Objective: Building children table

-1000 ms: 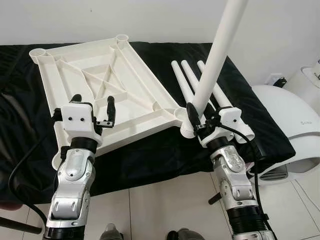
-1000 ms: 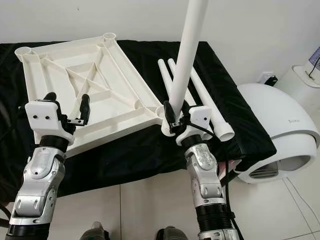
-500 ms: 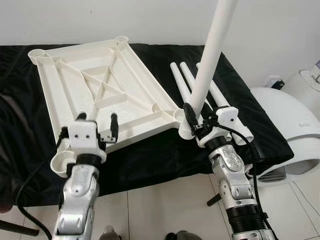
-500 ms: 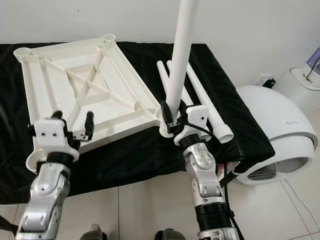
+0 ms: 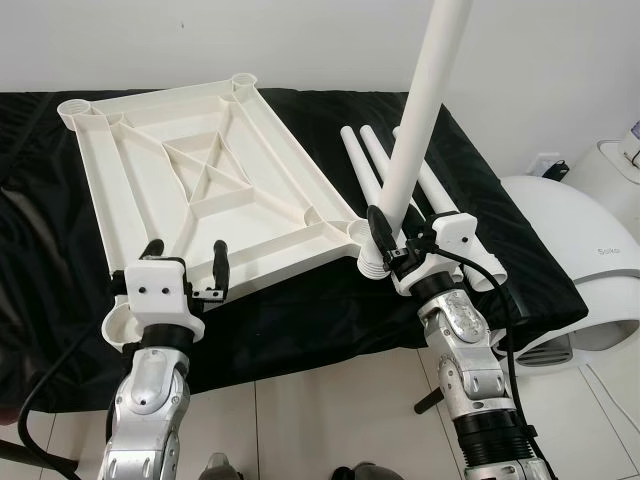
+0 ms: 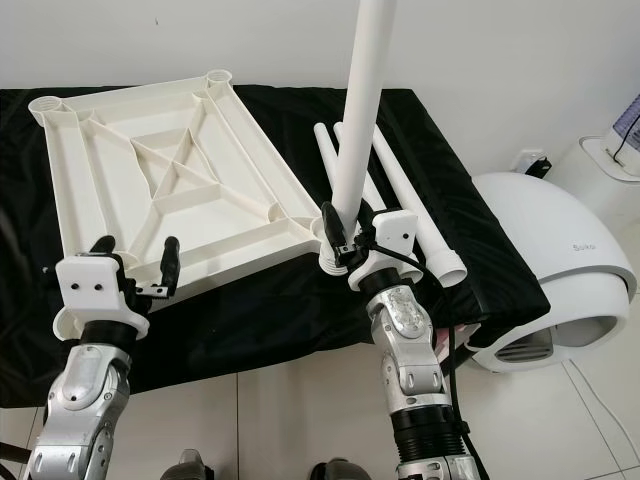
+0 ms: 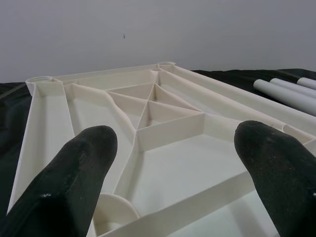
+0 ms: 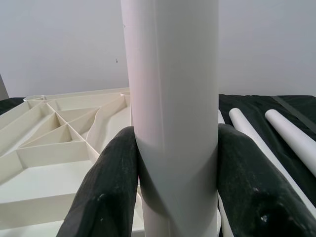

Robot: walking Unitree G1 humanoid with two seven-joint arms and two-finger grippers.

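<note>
Silver jointed arms, white wrist blocks, black jaws, black cables, perhaps two small screws.

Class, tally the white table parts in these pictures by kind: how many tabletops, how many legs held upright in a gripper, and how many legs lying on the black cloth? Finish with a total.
Tabletop, upside down: 1
Leg held upright in the right gripper: 1
Legs lying on the black cloth: 3
Total: 5

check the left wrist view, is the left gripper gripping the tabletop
No, the left gripper is open, its black fingers spread apart above the upturned tabletop.
</note>
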